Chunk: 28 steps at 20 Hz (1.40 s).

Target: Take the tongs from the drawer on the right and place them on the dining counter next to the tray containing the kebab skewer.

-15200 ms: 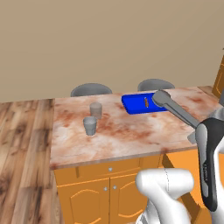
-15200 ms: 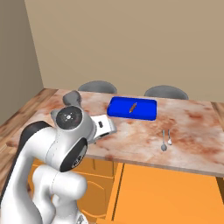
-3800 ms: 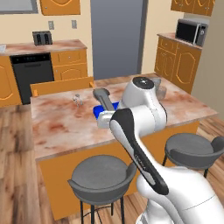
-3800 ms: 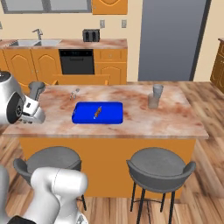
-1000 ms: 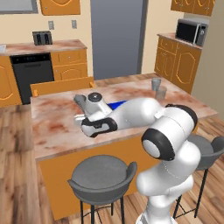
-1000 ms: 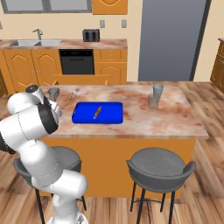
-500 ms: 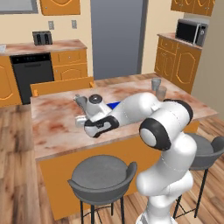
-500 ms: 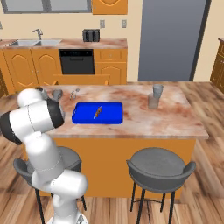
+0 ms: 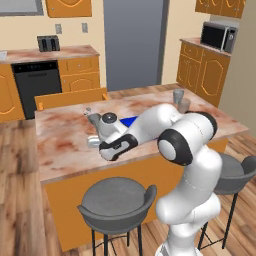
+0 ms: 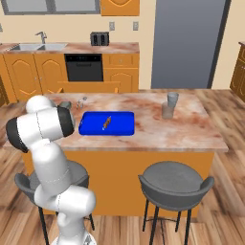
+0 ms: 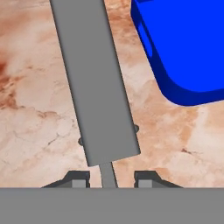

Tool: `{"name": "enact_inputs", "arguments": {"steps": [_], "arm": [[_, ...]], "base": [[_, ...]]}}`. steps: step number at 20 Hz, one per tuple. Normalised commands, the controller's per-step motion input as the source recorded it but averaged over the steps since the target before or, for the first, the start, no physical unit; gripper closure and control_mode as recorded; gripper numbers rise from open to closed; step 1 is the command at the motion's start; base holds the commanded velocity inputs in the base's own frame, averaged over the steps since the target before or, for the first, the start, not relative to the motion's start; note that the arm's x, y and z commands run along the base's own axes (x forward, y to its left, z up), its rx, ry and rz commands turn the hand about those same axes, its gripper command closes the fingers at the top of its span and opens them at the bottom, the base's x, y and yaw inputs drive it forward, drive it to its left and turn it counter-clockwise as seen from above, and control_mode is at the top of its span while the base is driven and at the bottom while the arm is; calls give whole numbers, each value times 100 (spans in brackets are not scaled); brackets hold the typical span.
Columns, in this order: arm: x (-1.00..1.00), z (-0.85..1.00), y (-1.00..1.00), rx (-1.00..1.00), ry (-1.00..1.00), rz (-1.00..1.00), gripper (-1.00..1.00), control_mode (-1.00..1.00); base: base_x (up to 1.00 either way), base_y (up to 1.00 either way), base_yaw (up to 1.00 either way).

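Your gripper (image 11: 107, 177) is clamped on the tongs (image 11: 94, 78), holding them low over the dining counter (image 11: 39, 109), just beside the blue tray (image 11: 188, 43) with the skewer (image 10: 107, 122).

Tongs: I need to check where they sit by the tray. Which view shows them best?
The hand view: the tongs run long and grey over the counter beside the tray. The left base view shows their end; the right base view, a grey bit.

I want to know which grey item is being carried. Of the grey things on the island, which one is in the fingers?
The tongs, the long flat grey piece clamped between the fingers beside the blue tray. The two grey cups stand close together farther along the counter.
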Motion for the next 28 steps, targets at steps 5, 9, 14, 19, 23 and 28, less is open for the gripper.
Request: {"name": "enact_inputs", "arguments": {"steps": [5, 9, 14, 19, 23, 28], "arm": [[25, -10, 0, 0, 0, -2, 100, -100], [26, -11, 0, 0, 0, -1, 100, -100], [12, -16, 0, 0, 0, 0, 100, -100], [3, -3, 0, 0, 0, 0, -100, -100], [0, 0, 0, 0, 0, 0, -100, -100], [0, 4, 0, 0, 0, 0, -100, -100]], "base": [[0, 0, 0], [0, 0, 0], [0, 0, 0], [0, 0, 0], [0, 0, 0], [0, 0, 0]]}}
